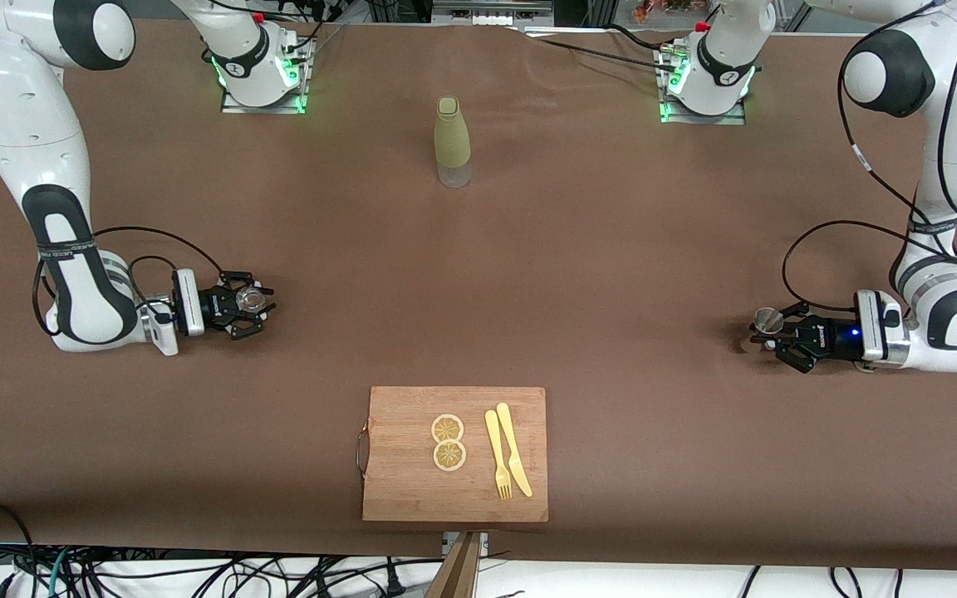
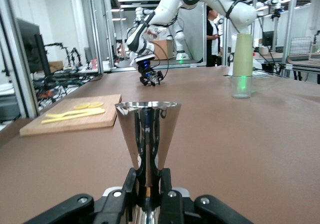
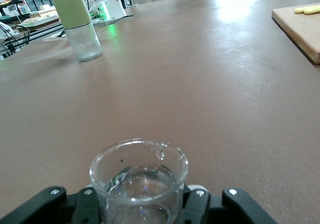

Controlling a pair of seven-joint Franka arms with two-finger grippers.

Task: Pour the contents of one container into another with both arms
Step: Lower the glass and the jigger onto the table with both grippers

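The tiny clear glass [image 1: 251, 300] [image 3: 139, 181] stands upright between the fingers of my right gripper [image 1: 247, 303] [image 3: 141, 204], low at the right arm's end of the table; the gripper is shut on it. The silver hourglass jigger [image 1: 768, 321] [image 2: 147, 134] stands upright in my left gripper [image 1: 779, 334] [image 2: 149, 186], which is shut on its narrow waist, raised above the table at the left arm's end of the table. In the left wrist view the right gripper [image 2: 151, 78] shows farther off.
A tall olive-green bottle [image 1: 452, 141] [image 2: 242, 64] [image 3: 76, 19] stands midway between the arm bases. A wooden cutting board [image 1: 395, 490] [image 2: 65, 125] near the front edge carries two lemon slices [image 1: 448, 441], a yellow fork [image 1: 498, 453] and knife [image 1: 514, 448].
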